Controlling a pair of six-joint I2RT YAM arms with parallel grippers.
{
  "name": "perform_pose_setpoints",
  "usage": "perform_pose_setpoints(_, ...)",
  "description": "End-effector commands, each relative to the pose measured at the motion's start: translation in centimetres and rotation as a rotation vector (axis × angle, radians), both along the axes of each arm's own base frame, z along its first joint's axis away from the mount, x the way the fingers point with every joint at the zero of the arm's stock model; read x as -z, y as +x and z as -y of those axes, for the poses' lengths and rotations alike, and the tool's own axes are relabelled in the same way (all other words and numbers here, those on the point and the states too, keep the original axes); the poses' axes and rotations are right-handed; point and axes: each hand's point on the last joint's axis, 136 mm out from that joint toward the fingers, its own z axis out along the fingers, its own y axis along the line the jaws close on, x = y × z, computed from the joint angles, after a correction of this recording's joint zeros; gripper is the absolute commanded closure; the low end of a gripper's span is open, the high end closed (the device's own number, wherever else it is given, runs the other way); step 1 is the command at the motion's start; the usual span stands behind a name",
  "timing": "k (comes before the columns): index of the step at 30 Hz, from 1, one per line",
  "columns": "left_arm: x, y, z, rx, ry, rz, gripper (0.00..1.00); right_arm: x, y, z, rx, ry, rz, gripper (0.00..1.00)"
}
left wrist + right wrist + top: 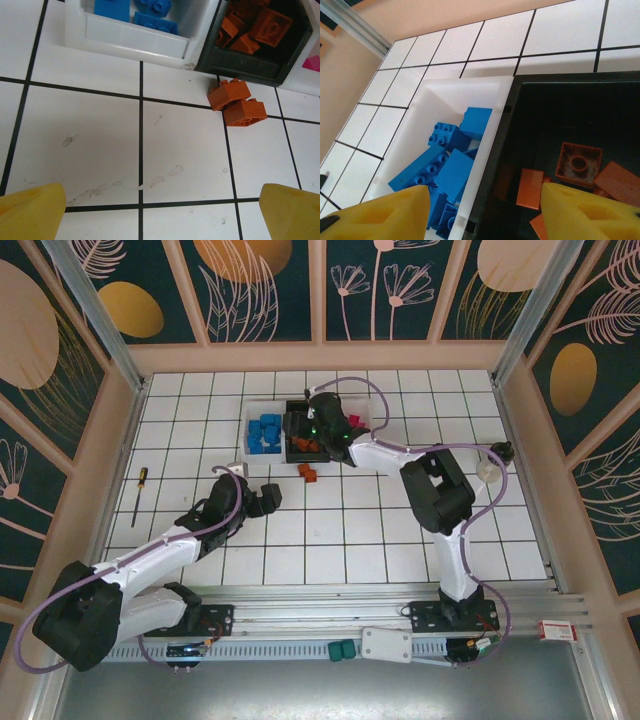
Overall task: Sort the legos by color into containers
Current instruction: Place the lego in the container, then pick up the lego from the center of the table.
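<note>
I am hovering my right claw [482, 215] over the black bin [560, 100], jaws parted with nothing between them. It is looking to me like the release of an orange brick, and the orange bricks [579, 162] are lying on the bin's floor below. One of my fingers is hanging over the neighbouring white bin [450, 95], where the blue bricks [450, 170] are piled, so I am judging it best to lift straight up rather than swing sideways across the shared wall.

My left claw [160, 210] is standing wide and empty over bare tile. Two loose orange bricks [235, 102] are lying just ahead of it, touching each other, just outside the black bin's near wall. They are sitting askew, so I am thinking of taking one at a time, squared to its flat sides. A pink brick [311, 63] is showing in the bin beyond the black one.

The tabletop [400, 530] is white tile with dark grout lines and a few faint scuffs. A screwdriver [139, 495] is lying far left, well apart from the bins. Peach framing and dark panels [270, 290] with gold leaf shapes are enclosing the space.
</note>
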Motion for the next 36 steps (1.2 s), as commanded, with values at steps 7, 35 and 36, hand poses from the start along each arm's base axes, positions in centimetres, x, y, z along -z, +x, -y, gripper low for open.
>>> perform_pose_setpoints(7,-1.1,0.7,4.9,0.131,-0.012,0.024,0.25,-4.6,-4.1,6.1,0.068,0.109,0.071,0.37)
perform_pose_setpoints(35,6.4,8.7,12.8,0.007,0.248,-0.005,0.36,-3.9,-12.4,20.8,0.269,0.14,0.093,0.36)
perform_pose_setpoints(36,6.4,9.0,12.9,0.003,0.245,0.002,0.36,-3.9,-12.5,20.8,0.268,0.138,0.095,0.36)
